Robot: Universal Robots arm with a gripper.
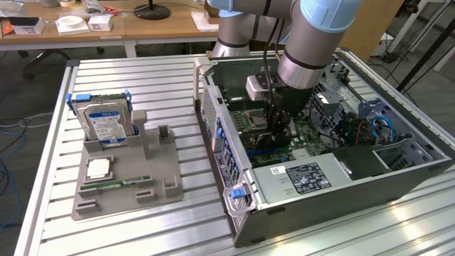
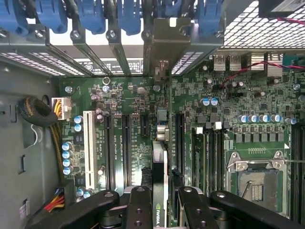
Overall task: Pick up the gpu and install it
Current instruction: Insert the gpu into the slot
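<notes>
Fingers (image 2: 143,210) clamped narrow on the top edge of the gpu (image 2: 159,186) — gripper (image 2: 160,210) poised straight above, card held edge-on inside the computer case (image 1: 427,160). Hangs over the motherboard (image 2: 133,105), lined up with the long black slots (image 2: 126,148) near the case's rear wall, silver bracket (image 2: 164,52) up against the blue slot latches (image 2: 128,16). Probably light and stiff, yet fragile: thin board, delicate contacts along the lower edge, no tolerance for twisting. Best held as now — by the bare upper edge, mid-length, squarely, so any push goes straight down. Seating depth hard to judge from either view.
</notes>
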